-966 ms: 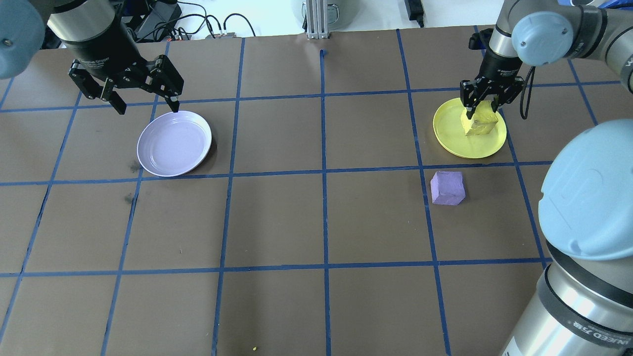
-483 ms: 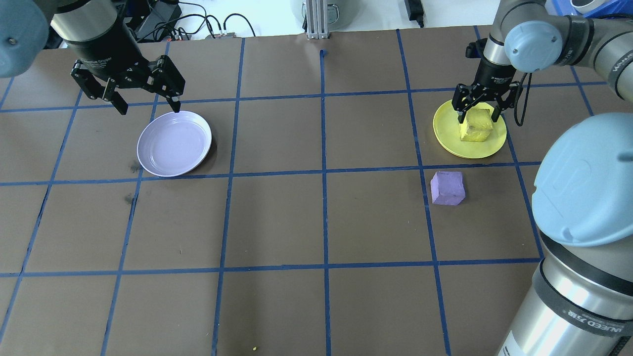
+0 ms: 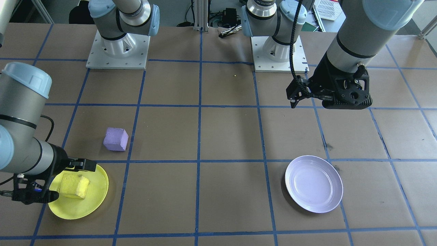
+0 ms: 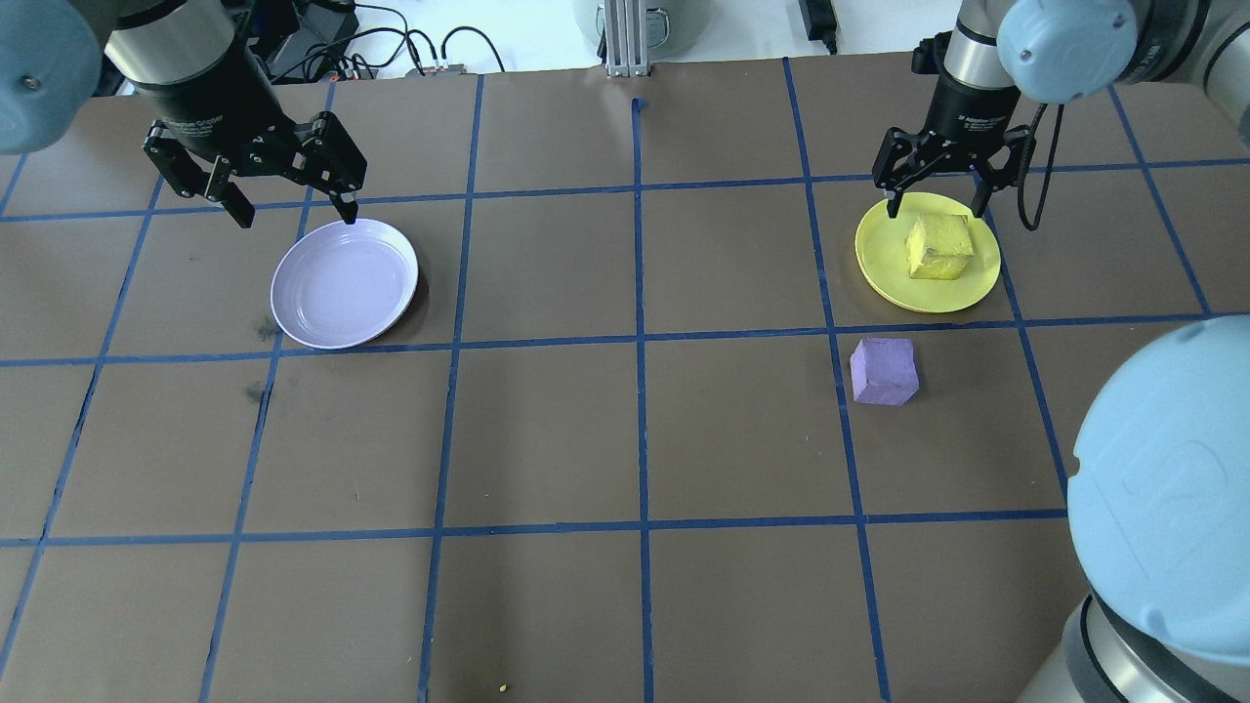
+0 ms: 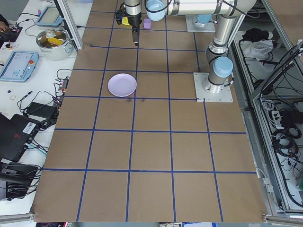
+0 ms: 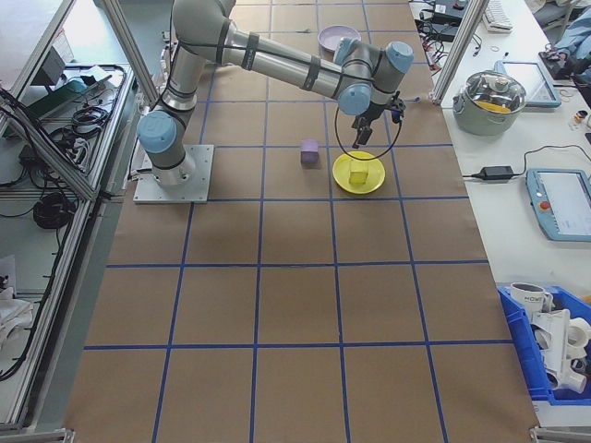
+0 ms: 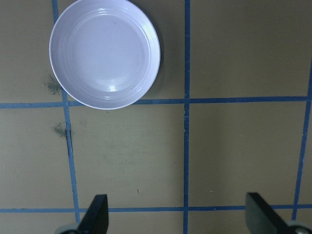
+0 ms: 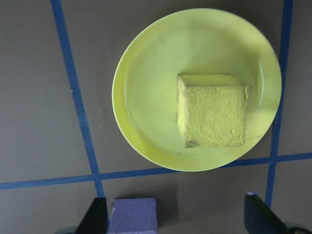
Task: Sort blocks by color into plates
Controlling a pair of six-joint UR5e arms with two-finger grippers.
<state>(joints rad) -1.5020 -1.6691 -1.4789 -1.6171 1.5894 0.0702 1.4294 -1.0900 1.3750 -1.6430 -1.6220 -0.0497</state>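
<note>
Yellow block rests in yellow plate, freed. Right gripper poised above, jaws spread wide, empty. Purple block unsorted on tabletop. Lavender plate vacant beneath left gripper, jaws wide, nothing held.

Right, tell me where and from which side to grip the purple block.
Come straight down on the purple block and pinch two opposite flat side faces. It sits flat on the table, clear of the yellow plate, with open space all round. The open right gripper is nearest.
</note>
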